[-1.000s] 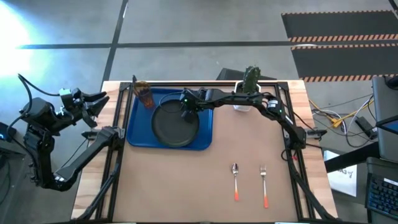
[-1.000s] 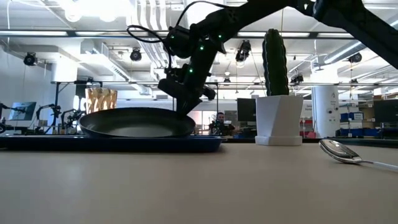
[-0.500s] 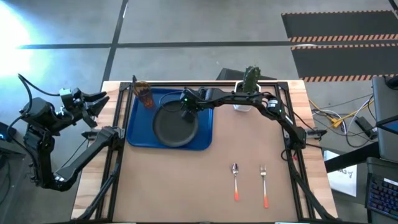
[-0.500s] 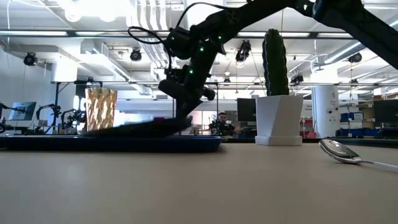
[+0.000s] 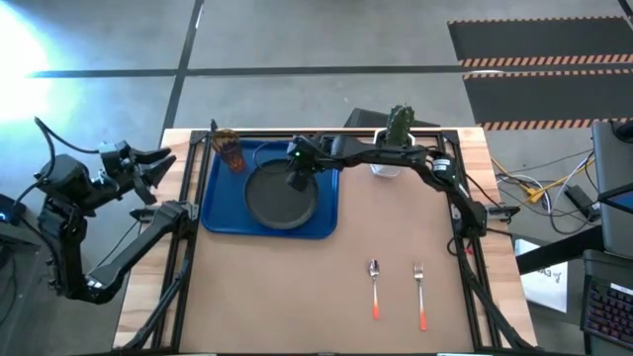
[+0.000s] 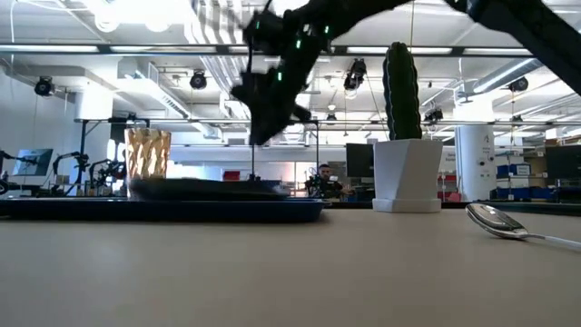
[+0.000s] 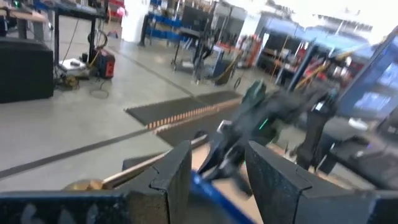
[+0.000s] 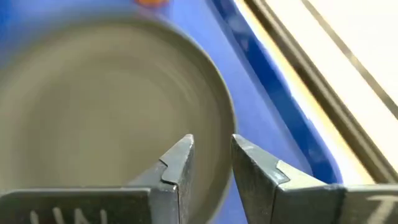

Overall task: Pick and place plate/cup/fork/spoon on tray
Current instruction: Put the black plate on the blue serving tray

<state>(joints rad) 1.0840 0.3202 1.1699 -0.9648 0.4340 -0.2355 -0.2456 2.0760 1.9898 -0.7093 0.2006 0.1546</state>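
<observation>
The big flat table (image 5: pixel 326 287) has a light brown top, and the two dark robot arms reach over it. The large blue plastic tray (image 5: pixel 220 220) with rounded corners and a raised rim lies on the left half of the table, toward the far edge. The round dark grey plate (image 5: pixel 280 196) with a raised rim lies flat inside the tray, on the tray's right side. The right gripper (image 5: pixel 298 178) hangs just above the plate's far edge, and in the low view it is up in the air, clear of the plate (image 6: pixel 204 187). Its two fingers (image 8: pixel 179 167) are a little apart, with a small gap between them, and they hold nothing. The left gripper (image 7: pixel 214 180) waits off the left side of the table, well away from the tray, with its fingers spread and holding nothing. A white pot with a tall green cactus (image 5: pixel 394 138) stands near the far edge, just right of the tray. The small see-through amber-brown cup (image 5: pixel 229 150) stands upright in the tray's far left corner. The little spoon (image 5: pixel 375 288) with a silver bowl and orange-red handle and the little fork (image 5: pixel 419 294) with silver tines and orange-red handle lie side by side on the bare table, near the front, well apart from the tray.
</observation>
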